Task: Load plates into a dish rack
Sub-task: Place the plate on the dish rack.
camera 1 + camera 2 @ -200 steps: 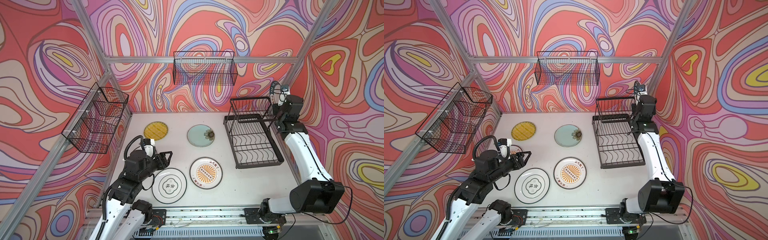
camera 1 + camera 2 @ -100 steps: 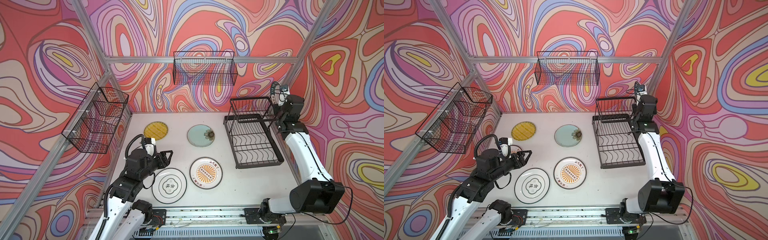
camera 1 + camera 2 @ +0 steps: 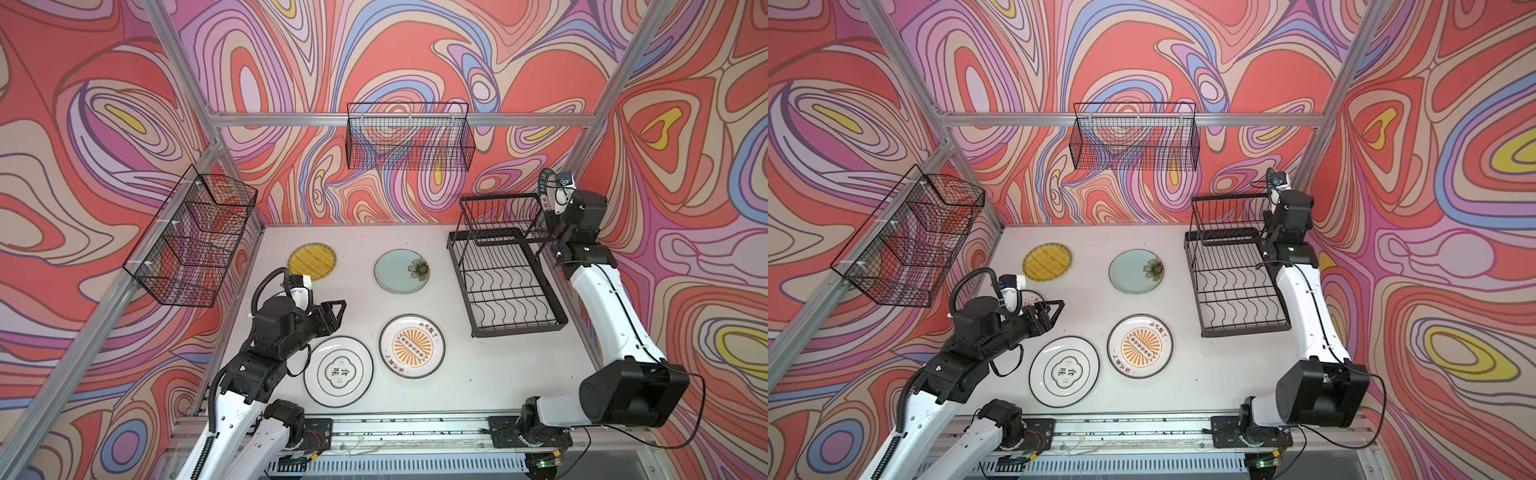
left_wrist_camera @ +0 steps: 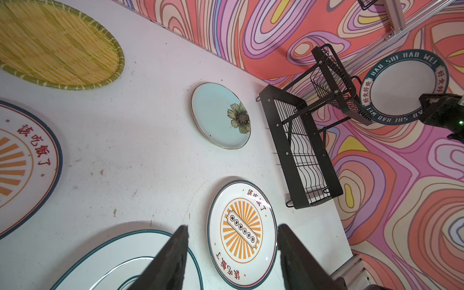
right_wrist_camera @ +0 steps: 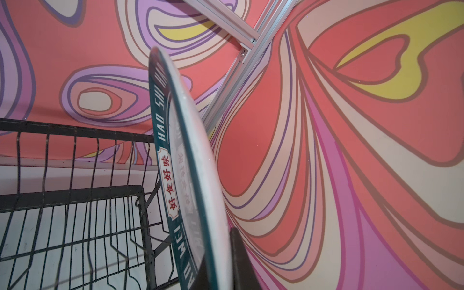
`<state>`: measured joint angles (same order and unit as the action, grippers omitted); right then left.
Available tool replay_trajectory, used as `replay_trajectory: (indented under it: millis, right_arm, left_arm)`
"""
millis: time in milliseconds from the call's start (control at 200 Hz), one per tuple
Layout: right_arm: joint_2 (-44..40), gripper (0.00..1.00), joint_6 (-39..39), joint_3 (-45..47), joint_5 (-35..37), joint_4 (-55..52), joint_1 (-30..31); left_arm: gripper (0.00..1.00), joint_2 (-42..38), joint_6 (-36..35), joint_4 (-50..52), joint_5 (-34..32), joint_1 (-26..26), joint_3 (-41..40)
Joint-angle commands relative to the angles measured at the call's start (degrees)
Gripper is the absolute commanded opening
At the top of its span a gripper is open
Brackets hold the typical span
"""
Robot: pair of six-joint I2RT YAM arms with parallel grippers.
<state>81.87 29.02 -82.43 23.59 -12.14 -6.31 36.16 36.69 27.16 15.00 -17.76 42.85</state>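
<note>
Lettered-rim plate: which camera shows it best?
Left wrist view: the lettered-rim plate shows nearly full face, rim text readable. The right wrist view sees it edge-on, close up; both top views catch only a sliver of rim.

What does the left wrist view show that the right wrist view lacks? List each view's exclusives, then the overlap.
Left wrist only: the open left tool, yellow striped plate, flower plate, two sunburst plates, and white plate with characters.
Right wrist only: the lettered plate's pale back, with a right tool finger against it.
Both: that plate, and the dish rack.
</note>
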Motion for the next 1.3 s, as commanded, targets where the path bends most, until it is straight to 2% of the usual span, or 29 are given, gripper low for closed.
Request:
replay_trajectory:
  millis: [0,260,596,1047,1292]
  right_arm:
    - [-1.06,0.00,0.06,-0.62,1.43,1.23,-0.11]
    - [0.70,0.00,-3.91,-1.30,6.69,1.38,0.46]
    - [1.69,0.00,-3.75,-0.44,5.24,1.33,1.81]
    - [6.37,0.00,-2.50,-3.26,8.45,-0.60,3.40]
    - [7.07,0.00,-2.45,-3.51,7.65,-1.21,3.39]
  left_arm:
    - [0.60,-0.04,-0.26,-1.43,0.16,-0.35,0.13]
    - [0.60,0.14,-0.90,-1.50,0.42,-0.32,0.22]
    - [0.60,0.36,-1.03,-2.02,0.81,-0.34,-0.44]
    - [0.60,1.01,-0.64,-3.51,0.99,-0.33,-1.89]
    - [0.60,1.27,-0.55,-3.83,0.99,-0.30,-2.11]
